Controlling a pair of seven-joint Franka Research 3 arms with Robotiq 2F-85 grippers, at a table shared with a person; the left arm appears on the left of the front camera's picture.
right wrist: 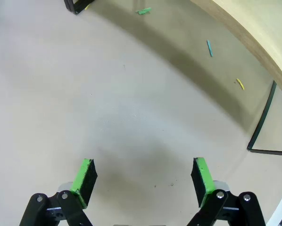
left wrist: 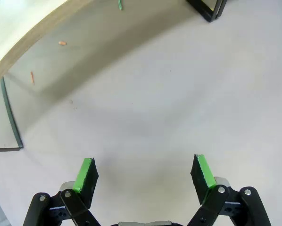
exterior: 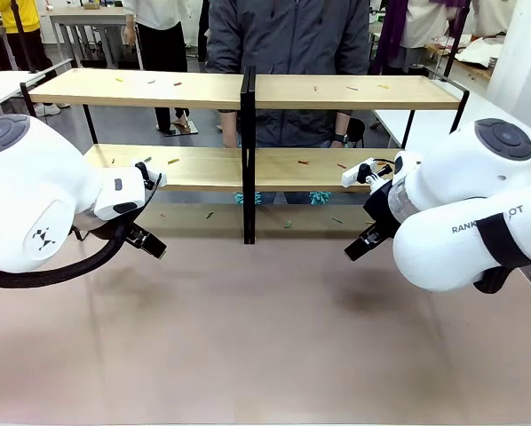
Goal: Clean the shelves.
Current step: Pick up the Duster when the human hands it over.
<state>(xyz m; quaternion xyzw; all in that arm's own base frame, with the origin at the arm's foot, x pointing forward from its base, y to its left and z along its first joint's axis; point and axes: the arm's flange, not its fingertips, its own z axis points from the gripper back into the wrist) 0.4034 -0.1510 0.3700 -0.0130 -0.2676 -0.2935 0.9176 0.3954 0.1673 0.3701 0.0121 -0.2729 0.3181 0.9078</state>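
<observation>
The shelves are set along the far edge of the tabletop, with small coloured scraps scattered on both boards and on the tabletop beneath them. The left gripper and the right gripper are held spread wide and empty over bare tabletop, near the shelves' front edge.

Shelves at the far edge of the table.
Coloured scraps dot both boards; a person stands behind.
</observation>
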